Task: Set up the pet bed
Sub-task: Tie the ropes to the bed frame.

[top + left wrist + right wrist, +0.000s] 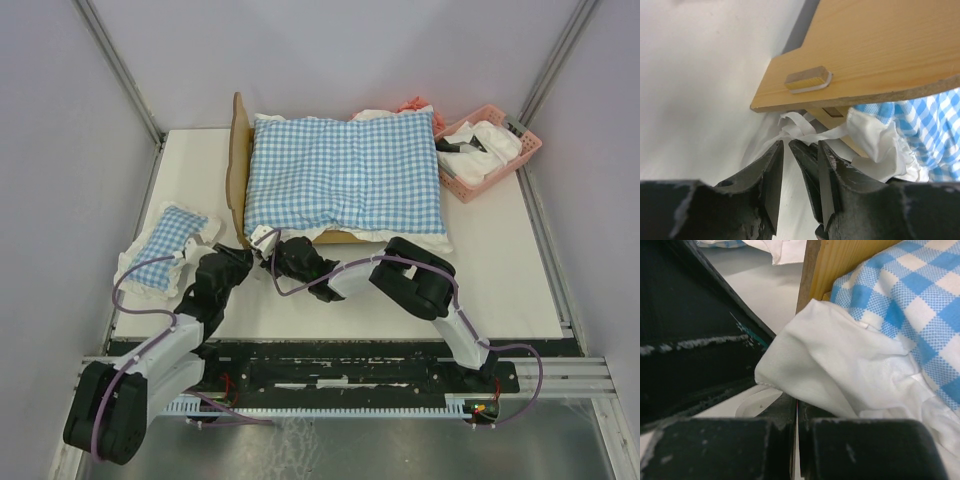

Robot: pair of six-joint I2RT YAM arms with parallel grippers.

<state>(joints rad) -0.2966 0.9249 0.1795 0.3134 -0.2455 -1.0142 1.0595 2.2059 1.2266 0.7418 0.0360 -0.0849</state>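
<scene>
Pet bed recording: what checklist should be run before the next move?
1. Right gripper pinching the white frill of the blue-and-white checked cushion: ok.
2. Left gripper holding anything: cannot tell, tips apart beside the frill.
3. Cushion covering the light-wood pet bed frame: ok.
4. Cushion's near corner flat: not ok, frill bunched.
5. Small checked pillow on the bed: not ok, lying on the white table, left of it.

Seen from my remote station, no writing, label, brand or number can be read in any of the three views. The wood of the pet bed (238, 170), the checked cushion (345, 175) and the pink basket (487, 183) show no legible marks.
</scene>
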